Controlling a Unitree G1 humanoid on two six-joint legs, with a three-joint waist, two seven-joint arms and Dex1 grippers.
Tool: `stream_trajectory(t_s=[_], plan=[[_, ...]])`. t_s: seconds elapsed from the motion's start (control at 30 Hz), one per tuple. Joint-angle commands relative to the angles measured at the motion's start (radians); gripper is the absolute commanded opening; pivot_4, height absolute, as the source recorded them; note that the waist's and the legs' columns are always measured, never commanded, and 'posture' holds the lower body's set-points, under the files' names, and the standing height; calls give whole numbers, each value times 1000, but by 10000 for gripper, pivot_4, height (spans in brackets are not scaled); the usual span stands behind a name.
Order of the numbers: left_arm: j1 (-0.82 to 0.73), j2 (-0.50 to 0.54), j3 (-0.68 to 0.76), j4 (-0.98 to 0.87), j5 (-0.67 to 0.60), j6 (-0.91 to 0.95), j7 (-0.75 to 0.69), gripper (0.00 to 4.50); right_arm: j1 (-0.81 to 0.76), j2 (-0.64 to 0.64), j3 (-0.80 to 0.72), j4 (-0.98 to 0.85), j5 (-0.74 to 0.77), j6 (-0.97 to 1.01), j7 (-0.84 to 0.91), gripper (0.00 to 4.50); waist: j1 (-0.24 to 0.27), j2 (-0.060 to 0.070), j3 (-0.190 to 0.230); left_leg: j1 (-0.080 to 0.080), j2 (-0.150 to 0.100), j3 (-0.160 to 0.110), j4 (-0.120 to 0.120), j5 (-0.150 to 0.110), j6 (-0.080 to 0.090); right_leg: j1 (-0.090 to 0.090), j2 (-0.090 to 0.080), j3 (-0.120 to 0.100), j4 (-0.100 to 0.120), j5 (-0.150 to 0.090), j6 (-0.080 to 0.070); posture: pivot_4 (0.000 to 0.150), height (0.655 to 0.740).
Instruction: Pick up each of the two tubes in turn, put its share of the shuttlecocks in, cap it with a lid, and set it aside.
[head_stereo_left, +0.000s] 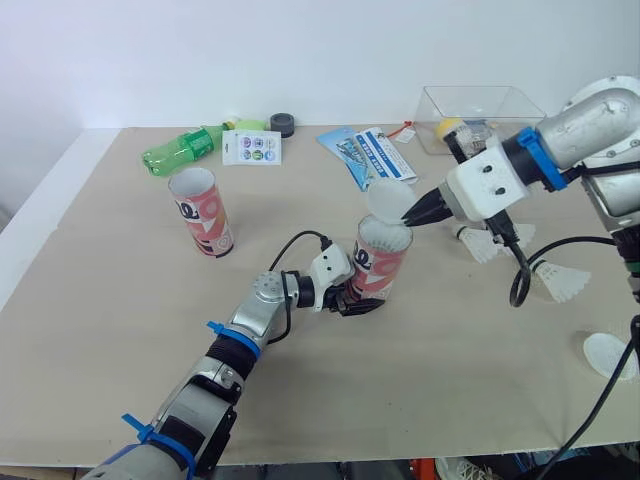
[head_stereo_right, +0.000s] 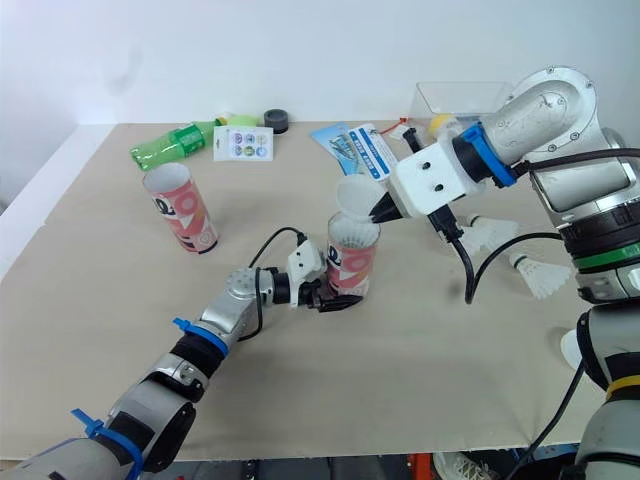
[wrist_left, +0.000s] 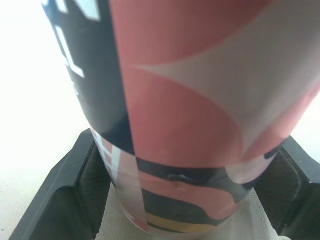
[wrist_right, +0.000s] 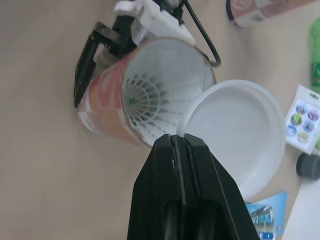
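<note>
The tube (head_stereo_left: 380, 262) stands at the centre of the frame on the bench (head_stereo_left: 120, 330). The left gripper (head_stereo_left: 352, 300) is clamped on its lower wall from the lower-left side, one finger on each flank, as the left wrist view shows. The tube's long axis is close to upright, leaning a little toward the upper right of the frame. Its mouth is open, and a shuttlecock (wrist_right: 150, 100) sits feathers-up inside.

The right gripper (head_stereo_left: 415, 212) comes in from the right of the frame with its fingers pressed together on the rim of a white lid (head_stereo_left: 388, 201). The lid hangs just above and to the upper right of the mouth, tilted and not flat across it. In the right wrist view its near edge seems to touch the tube's lip, though that is hard to confirm.

Capping looks like the step in hand. The lid has to come down and toward the lower left of the frame, levelling until its face is square to the tube's axis.

The second tube (head_stereo_left: 203, 213) stands uncapped at the upper left, and loose shuttlecocks (head_stereo_left: 565, 282) lie at the right.
</note>
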Motion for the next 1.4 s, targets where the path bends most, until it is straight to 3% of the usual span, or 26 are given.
stream_trajectory(t_s=[0.03, 0.43, 1.03, 1.4], plan=[[35, 14, -21, 15, 27, 39, 1, 36831, -50, -43, 37, -29, 70, -3, 45, 182, -1, 0, 0, 0, 0, 0, 0, 0, 0, 0, 0, 0, 0, 0, 0, 1500, 7400], [37, 11, -25, 13, 36, 46, 7, 36831, -107, -78, 192, -53, 158, -14, 45, 182, -2, 0, 0, 1, 0, 0, -1, 0, 0, 1, 0, 0, 0, 0, -1, 1500, 7400], [43, 16, -24, 7, 39, 56, 11, 36831, -165, -75, 238, 2, 166, -63, 45, 182, -2, 1, 0, 2, 0, 0, -1, 0, 0, 1, 0, 0, 0, 0, -1, 1500, 7400], [40, 10, -28, 14, 42, 53, 12, 36831, -157, -106, 252, -69, 208, -6, 45, 182, -2, 1, 0, 2, 0, 0, -1, 0, 0, 1, 0, 0, 0, 0, -1, 1500, 7400]])
